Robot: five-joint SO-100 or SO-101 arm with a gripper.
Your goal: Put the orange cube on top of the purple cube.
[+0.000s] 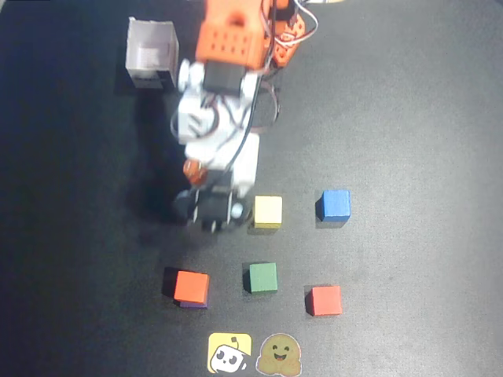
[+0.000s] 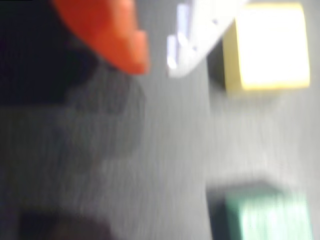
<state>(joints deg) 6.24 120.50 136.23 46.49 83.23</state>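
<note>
In the overhead view the orange cube [image 1: 191,285] sits on top of the purple cube [image 1: 194,303], of which only a thin edge shows below it, at the front left of the black mat. My gripper [image 1: 207,218] hangs over the mat behind this stack, left of the yellow cube, and is apart from it. In the blurred wrist view the gripper [image 2: 156,65] shows an orange finger [image 2: 115,35] and a white finger [image 2: 200,30] with a narrow gap of bare mat between their tips. It holds nothing. The stack's edge shows dark at the bottom left of the wrist view.
A yellow cube [image 1: 268,211] [image 2: 270,47] lies just right of the gripper. A green cube [image 1: 262,276] [image 2: 265,215], a red cube [image 1: 324,300] and a blue cube [image 1: 335,205] stand further right. A white box [image 1: 151,53] is at the back left. Two stickers [image 1: 229,353] lie at the front edge.
</note>
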